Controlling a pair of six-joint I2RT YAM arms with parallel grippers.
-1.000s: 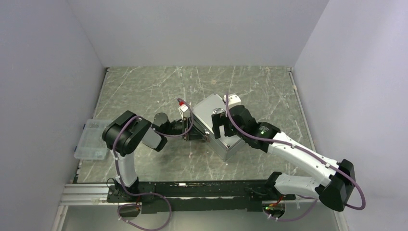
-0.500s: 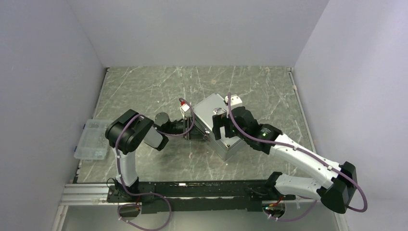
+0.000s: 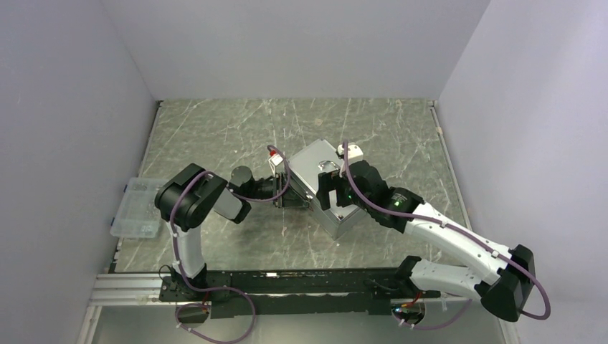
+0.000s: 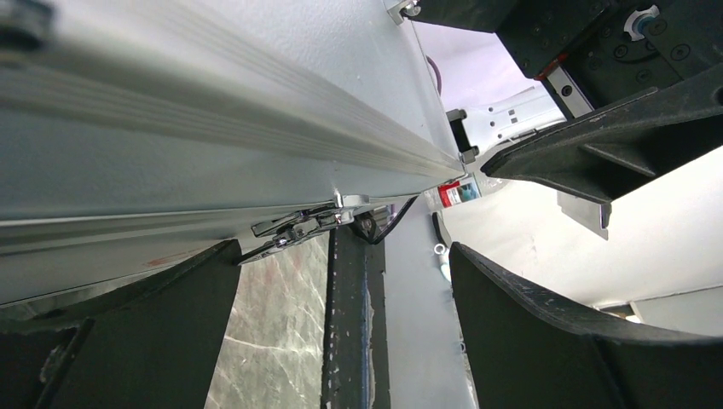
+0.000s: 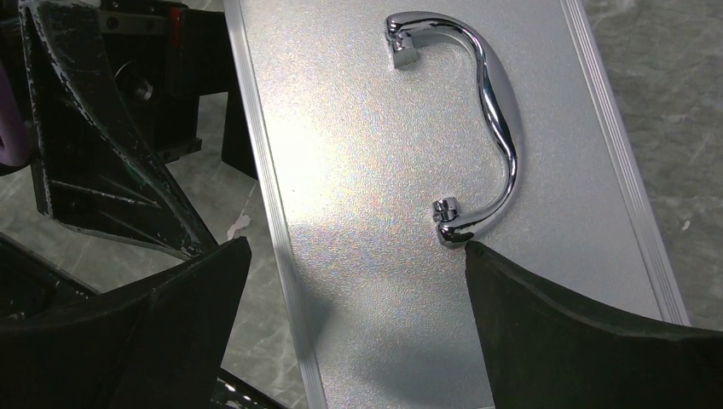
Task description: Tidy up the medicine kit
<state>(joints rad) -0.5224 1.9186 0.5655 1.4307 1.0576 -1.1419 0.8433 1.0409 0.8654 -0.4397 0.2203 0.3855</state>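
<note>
Pincers first: my left pincer (image 3: 285,195) is spread wide beside the front latch (image 4: 298,228) of the medicine kit (image 3: 310,166), which sits closed and angled on the surface (image 3: 215,129). My right pincer (image 3: 331,192) hovers wide over the lid (image 5: 367,170) near the chrome handle (image 5: 499,111), gripping nothing. I judge 1 arm is placed for the latch, the other to steady or lift the lid. No writing is readable.

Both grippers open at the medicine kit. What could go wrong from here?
Left gripper is open right at the latch; a push there may slide the medicine kit, since nothing holds it.
Right gripper hangs open over the lid, one finger beside the chrome handle; closing there could slip off.
Grippers sit close together; they could collide.
</note>
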